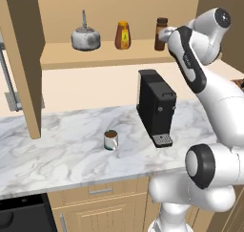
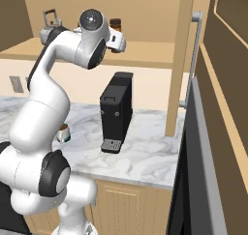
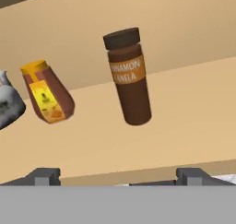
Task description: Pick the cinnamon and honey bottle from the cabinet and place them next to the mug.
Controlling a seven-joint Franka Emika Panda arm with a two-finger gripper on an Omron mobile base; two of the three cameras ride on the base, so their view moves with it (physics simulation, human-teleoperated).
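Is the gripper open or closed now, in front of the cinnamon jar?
Open. In the hand view the gripper has its fingertips far apart, holding nothing; the cinnamon jar stands untouched on the cabinet shelf beyond them.

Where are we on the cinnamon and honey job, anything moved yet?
Nothing is moved yet. The cinnamon and the honey bottle both stand on the cabinet shelf, and the mug sits alone on the counter. In hand: the tool is open and empty, lined up in front of the cinnamon without touching it. Left: grasp and carry both items down beside the mug.
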